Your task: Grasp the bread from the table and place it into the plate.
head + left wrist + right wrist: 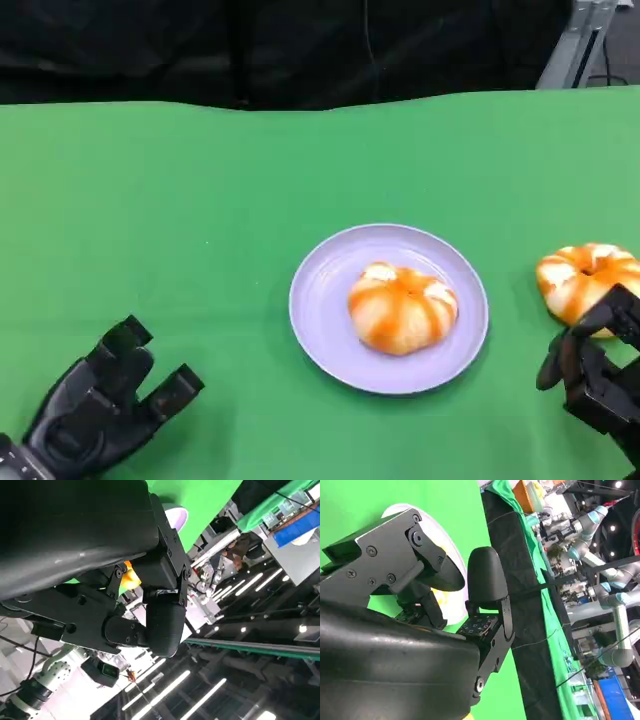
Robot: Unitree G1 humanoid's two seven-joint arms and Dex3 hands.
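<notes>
One bread (pixel 402 308) already sits in the plate (pixel 325 330), roughly centered; a second bread (pixel 585 278) lies on the green table (pixel 200 200) to the plate's right, near the edge of the head view. Right hand (pixel 600 370) sits just on the near side of that second bread — its upper fingers overlap the bread's near edge in the head view, but I can't tell if they touch it. Fingers look apart and holding nothing, so I'd call it released. Left hand (pixel 100 405) hovers above the table at the near left, well apart from plate and both breads, fingers spread, empty. Judgement: we're at the approach step for the second bread, grasp not yet made. Next move calls for the right hand to reach forward over the bread, get fingers around both sides and close, then lift and carry left to the plate. Watch-out — the plate's middle is taken up by the first bread, so the free room is the ring around it; the drop needs to land beside it, not on top where it could roll off.
</notes>
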